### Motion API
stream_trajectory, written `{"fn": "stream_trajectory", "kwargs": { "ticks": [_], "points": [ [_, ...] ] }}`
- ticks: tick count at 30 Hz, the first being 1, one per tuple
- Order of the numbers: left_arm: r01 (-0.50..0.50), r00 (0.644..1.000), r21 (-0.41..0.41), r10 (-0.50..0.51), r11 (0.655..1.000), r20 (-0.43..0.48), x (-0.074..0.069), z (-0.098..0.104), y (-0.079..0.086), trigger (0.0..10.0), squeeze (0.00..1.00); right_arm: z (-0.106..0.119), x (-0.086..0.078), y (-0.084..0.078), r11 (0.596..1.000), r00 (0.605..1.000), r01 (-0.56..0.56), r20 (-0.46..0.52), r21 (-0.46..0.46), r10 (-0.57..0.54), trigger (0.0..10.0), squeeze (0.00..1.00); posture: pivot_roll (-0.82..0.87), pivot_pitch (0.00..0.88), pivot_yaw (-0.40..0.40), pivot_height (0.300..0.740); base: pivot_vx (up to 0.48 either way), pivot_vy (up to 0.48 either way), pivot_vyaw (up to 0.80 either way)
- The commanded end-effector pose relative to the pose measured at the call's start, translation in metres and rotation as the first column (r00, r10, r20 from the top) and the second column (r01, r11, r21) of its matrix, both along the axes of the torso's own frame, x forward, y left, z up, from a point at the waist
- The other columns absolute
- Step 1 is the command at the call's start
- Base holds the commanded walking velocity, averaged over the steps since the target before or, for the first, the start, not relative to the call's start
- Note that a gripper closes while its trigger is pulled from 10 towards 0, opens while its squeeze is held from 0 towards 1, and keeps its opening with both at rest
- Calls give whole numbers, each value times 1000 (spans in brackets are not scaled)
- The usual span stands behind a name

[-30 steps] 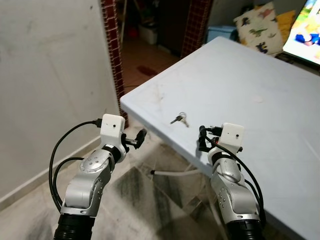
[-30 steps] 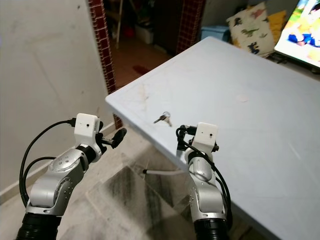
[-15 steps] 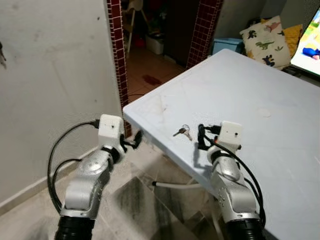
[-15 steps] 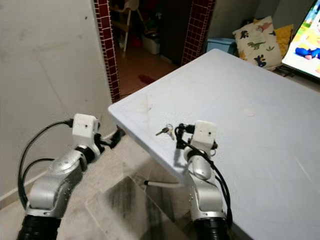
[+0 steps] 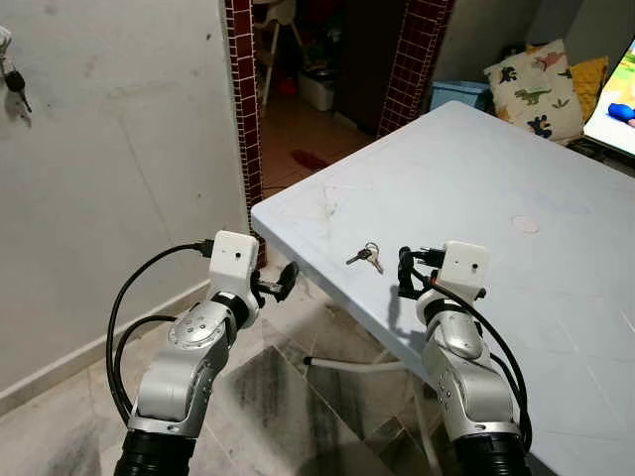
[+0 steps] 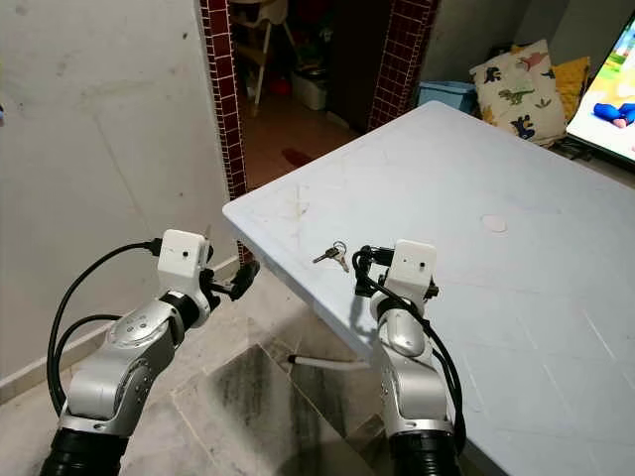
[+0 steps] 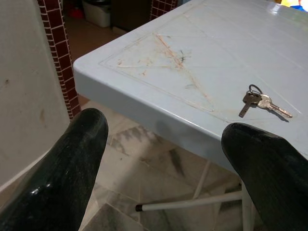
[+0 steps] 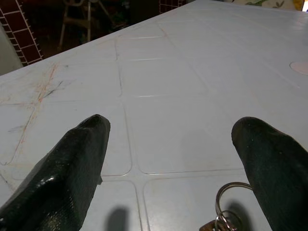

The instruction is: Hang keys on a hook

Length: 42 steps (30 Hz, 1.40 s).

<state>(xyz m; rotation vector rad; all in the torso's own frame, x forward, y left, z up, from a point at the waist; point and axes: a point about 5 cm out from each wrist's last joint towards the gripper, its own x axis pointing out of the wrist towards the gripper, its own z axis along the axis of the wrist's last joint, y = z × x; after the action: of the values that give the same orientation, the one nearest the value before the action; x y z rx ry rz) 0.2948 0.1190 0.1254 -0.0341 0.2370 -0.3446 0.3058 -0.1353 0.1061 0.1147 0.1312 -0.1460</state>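
Keys [image 5: 365, 256] lie flat near the pale bench [image 5: 516, 178] corner, just ahead of our right pincer [image 5: 404, 274] — fingers spread, empty. We should lower over the ring and pinch it; left pincer [image 5: 287, 280] waits, spread, off the edge.

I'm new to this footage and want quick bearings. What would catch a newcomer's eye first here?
A small bunch of keys lies near the corner of a pale blue table. The right gripper hovers open over the table just beside them, while the left gripper, also open, is held off the table's edge above the floor. High on the wall at far left, another set of keys already hangs.
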Motion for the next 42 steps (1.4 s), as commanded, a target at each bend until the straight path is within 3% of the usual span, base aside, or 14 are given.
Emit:
{"fn": "stream_trajectory", "kwargs": {
  "ticks": [1,6,24,33,38,42],
  "points": [
    [16,1000,5,-16,1000,14,-1,3,-3,10000,0,3,-1,-2,1000,1000,5,9,-6,-5,10000,0,122,46,-52,740,0,0,0],
    [19,1000,6,-19,1000,11,-1,2,-3,10000,0,3,0,-2,1000,1000,4,10,-6,-4,10000,0,122,47,-53,740,0,0,0],
    [17,1000,14,-17,1000,10,-2,2,-2,10000,0,1,0,0,1000,1000,-1,-1,-4,1,10000,0,124,51,-52,740,0,-319,0],
    [-8,1000,30,8,1000,7,-3,-1,3,10000,0,-2,-1,0,1000,1000,-5,-18,-19,5,10000,0,128,48,-54,740,0,0,0],
    [-6,1000,56,7,998,-24,-11,-9,9,10000,0,-3,-1,2,1000,1000,-17,-26,-17,17,10000,0,134,43,-54,740,0,0,0],
    [33,997,81,-26,996,-79,-28,-20,14,10000,0,-8,1,6,999,998,-28,-62,-32,26,10000,0,147,39,-60,740,0,0,0]
  ]
}}
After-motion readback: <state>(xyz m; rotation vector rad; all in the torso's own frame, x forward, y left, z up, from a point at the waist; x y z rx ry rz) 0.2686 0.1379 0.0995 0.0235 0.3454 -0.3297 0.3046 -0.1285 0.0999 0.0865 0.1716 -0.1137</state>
